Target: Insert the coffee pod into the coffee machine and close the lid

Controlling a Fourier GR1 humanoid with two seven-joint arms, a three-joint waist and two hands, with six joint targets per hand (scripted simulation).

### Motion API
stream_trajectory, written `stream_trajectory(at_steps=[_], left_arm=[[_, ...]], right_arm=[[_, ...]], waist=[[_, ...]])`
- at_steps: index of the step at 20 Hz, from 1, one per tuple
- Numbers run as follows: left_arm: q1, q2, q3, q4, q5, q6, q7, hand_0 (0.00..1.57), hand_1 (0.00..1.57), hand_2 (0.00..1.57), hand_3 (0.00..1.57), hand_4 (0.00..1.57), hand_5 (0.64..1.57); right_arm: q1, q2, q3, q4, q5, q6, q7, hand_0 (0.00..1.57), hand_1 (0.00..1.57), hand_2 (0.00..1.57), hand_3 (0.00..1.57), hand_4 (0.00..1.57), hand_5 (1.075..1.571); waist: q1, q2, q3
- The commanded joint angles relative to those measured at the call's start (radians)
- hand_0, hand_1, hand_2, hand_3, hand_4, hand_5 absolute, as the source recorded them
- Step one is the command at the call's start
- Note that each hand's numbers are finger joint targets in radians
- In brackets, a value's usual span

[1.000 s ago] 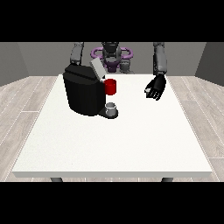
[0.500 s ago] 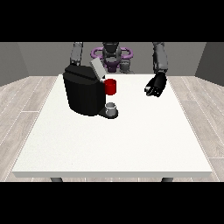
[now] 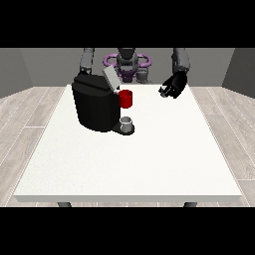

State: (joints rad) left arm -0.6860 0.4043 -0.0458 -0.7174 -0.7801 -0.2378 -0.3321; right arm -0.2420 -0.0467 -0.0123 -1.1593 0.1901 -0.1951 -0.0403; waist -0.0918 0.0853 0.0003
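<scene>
A black coffee machine (image 3: 94,105) stands on the left part of the white table (image 3: 149,164). Its grey lid (image 3: 110,78) is tilted up and open. A red part (image 3: 126,98) sticks out of its front above a small grey cup (image 3: 127,123). The hand at the view's right (image 3: 173,86) hovers above the table's far edge, right of the machine. Its fingers are curled round a small pale thing, the coffee pod (image 3: 163,90), of which only a bit shows. The arm at the view's left (image 3: 87,60) drops behind the machine, which hides its hand.
The robot's torso with purple rings (image 3: 127,62) stands behind the far edge. The white tabletop stretches wide in front of and to the right of the machine. Wooden floor surrounds the table.
The hand at the view's right has risen a little and drifted slightly towards the machine. The machine and its lid have not moved.
</scene>
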Motion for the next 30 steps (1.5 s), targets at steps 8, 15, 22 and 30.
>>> stream_trajectory(at_steps=[8,15,22,30], left_arm=[[-0.136,-0.092,0.011,-0.061,-0.003,-0.112,0.175,1.4,1.4,1.4,1.34,0.6,1.571],[-0.296,-0.061,0.109,-0.044,0.064,-0.188,0.22,0.98,0.98,1.2,1.37,0.51,1.571],[-0.439,-0.035,0.161,-0.018,0.082,-0.22,0.315,1.26,1.26,1.29,1.27,0.49,1.571],[-0.519,0.016,0.177,0.004,0.061,-0.194,0.302,1.22,1.22,1.28,1.23,0.48,1.571]], right_arm=[[-0.033,-0.008,-0.006,-0.011,-0.029,0.05,0.024,0.0,0.0,0.0,0.0,0.0,1.571],[-0.06,0.023,0.025,-0.051,0.009,0.002,0.001,0.0,0.0,0.0,0.0,0.0,1.571],[-0.134,-0.001,0.004,-0.087,-0.006,0.019,0.074,0.0,0.0,0.0,0.0,0.0,1.571],[-0.163,-0.001,-0.012,-0.105,-0.022,0.021,0.047,0.0,0.0,0.0,0.0,0.0,1.571]], waist=[[-0.052,-0.047,-0.0001],[-0.109,-0.006,-0.0003],[-0.156,0.03,-0.0003],[-0.192,0.13,-0.0001]])
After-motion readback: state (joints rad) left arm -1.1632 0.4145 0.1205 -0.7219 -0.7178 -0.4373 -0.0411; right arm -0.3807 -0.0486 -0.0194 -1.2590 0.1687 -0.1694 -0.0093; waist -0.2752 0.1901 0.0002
